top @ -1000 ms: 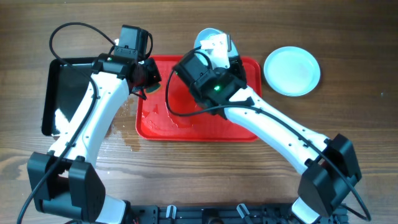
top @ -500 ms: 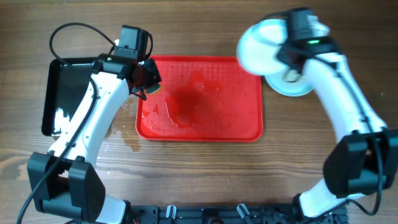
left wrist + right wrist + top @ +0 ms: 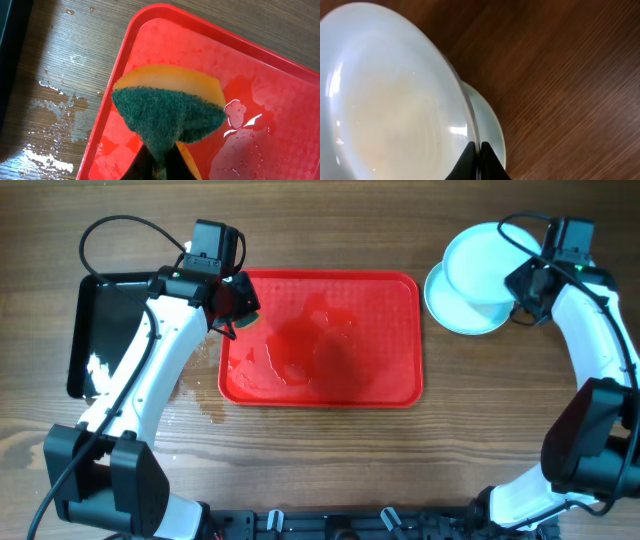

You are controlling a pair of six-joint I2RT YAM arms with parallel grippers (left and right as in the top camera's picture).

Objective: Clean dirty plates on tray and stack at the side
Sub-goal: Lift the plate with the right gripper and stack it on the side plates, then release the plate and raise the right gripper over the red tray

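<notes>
since half a second earlier the right arm had swung further out past the red tray (image 3: 385, 380). the plate (image 3: 478, 258) it carried now hung tilted over the resting plate (image 3: 448, 312) on the table at the right, clear of the tray. the right gripper (image 3: 516, 282) was clamped on the carried plate's rim. pinching only the edge likely kept the wiped face untouched and would let the plate be lowered flat onto the one beneath. no smear showed on it in the right wrist view. the tray held no plates, only wet streaks. the left gripper (image 3: 238, 305) had not shifted. it was closed on the sponge (image 3: 167, 107), parked over the tray's corner nearest the black tray (image 3: 100, 310), probably so drips fell on the tray and the arm stayed out of the way.
</notes>
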